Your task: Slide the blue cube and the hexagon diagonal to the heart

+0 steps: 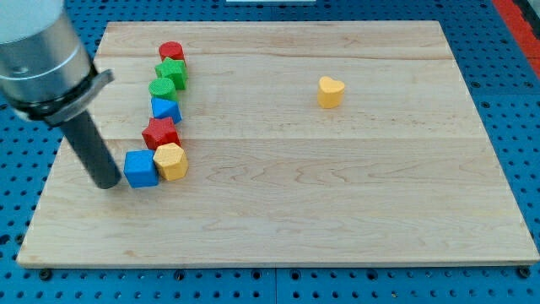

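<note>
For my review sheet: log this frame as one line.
tip at left side of blue cube | yellow hexagon touching cube's right | yellow heart far right, apart | push not finished

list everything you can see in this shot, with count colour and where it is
wooden board: 1, light wood, fills most of the view, on a blue pegboard surface
red cylinder: 1, red, top of the column of blocks at the view's left
green star: 1, green, just below the red cylinder
green block: 1, green, shape unclear, below the green star
blue block: 1, blue, shape unclear, mid column
red star: 1, red, below that blue block
blue cube: 1, blue, bottom of the column
yellow hexagon: 1, yellow, touching the blue cube's right side
yellow heart: 1, yellow, alone toward the view's upper right
my tip: 1, dark rod, just left of the blue cube
</note>
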